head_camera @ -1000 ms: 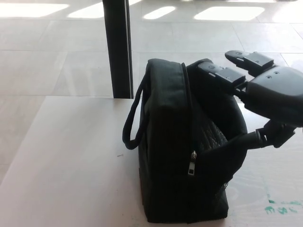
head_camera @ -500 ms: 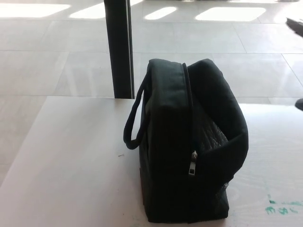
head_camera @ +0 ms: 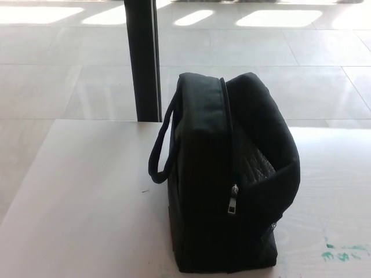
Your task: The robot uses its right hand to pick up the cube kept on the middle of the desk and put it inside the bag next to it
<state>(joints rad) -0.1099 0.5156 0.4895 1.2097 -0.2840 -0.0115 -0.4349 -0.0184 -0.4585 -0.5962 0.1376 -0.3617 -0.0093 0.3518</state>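
A: Black bag (head_camera: 232, 185) standing upright on the pale desk (head_camera: 81, 197), right of centre, its base running to the bottom edge of the head view

B: Carry loop (head_camera: 161, 147) hanging off its left face, clear of the tabletop. Zip line (head_camera: 226, 127) running down the front, silver pull (head_camera: 233, 201) dangling about halfway down

A: Right side gaping open, flap curving outward, quilted lining (head_camera: 258, 168) just visible inside

B: Cube nowhere to be seen — not on the desk; impossible to tell whether inside, interior too dark

A: Hands? Neither in shot, left or right, so nothing to say about wide, narrow or holding

B: Green marks (head_camera: 342, 253) on the desk at the lower right, near the bag's corner. Tiny dark speck (head_camera: 145, 190) to the bag's left

A: Behind it all, dark vertical post (head_camera: 143, 58) rising past the desk's far edge, left of the bag, against a glossy tiled floor (head_camera: 58, 69) with bright patches of light
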